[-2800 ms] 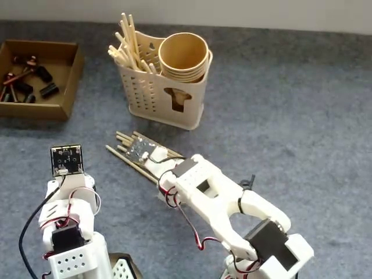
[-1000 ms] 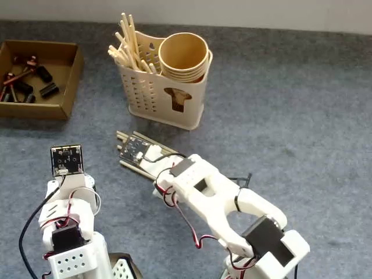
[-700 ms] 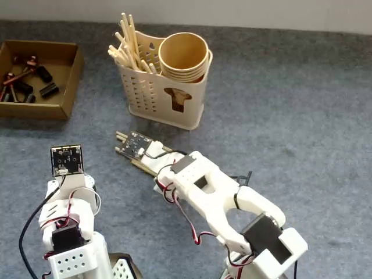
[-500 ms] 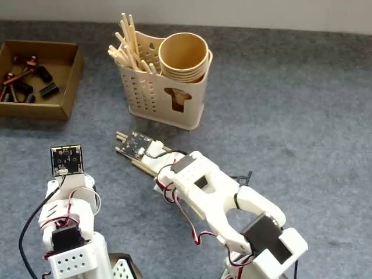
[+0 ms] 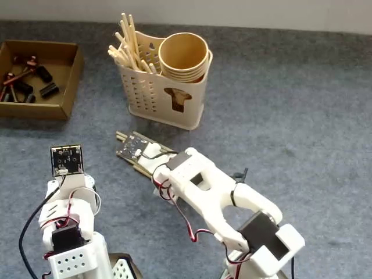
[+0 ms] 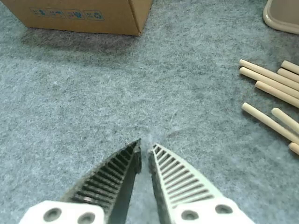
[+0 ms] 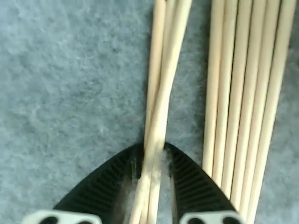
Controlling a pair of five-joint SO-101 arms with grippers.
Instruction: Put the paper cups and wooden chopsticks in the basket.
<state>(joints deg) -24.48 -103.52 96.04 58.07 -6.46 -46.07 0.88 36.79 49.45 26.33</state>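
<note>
The cream basket (image 5: pixel 165 96) stands at the back of the carpet. It holds stacked paper cups (image 5: pixel 183 53) and a bunch of wooden chopsticks (image 5: pixel 129 42). Loose chopsticks (image 5: pixel 121 138) lie on the carpet in front of it, partly under the right arm (image 5: pixel 200 186). In the right wrist view my right gripper (image 7: pixel 153 156) is slightly open around two or three crossed chopsticks (image 7: pixel 161 98), with several parallel ones (image 7: pixel 243 93) beside it. My left gripper (image 6: pixel 143 148) hangs shut over bare carpet, with nothing held. Chopstick ends (image 6: pixel 266 84) lie off to its side.
A cardboard box (image 5: pixel 40 78) of small dark and red parts sits at the back left; its side (image 6: pixel 88 16) shows in the left wrist view. The left arm (image 5: pixel 67 192) is at the front left. Grey carpet lies open to the right of the basket.
The right arm's wrist has barely moved over the loose chopsticks, and the stray stick that lay apart is now drawn in under it. The left arm has not moved.
</note>
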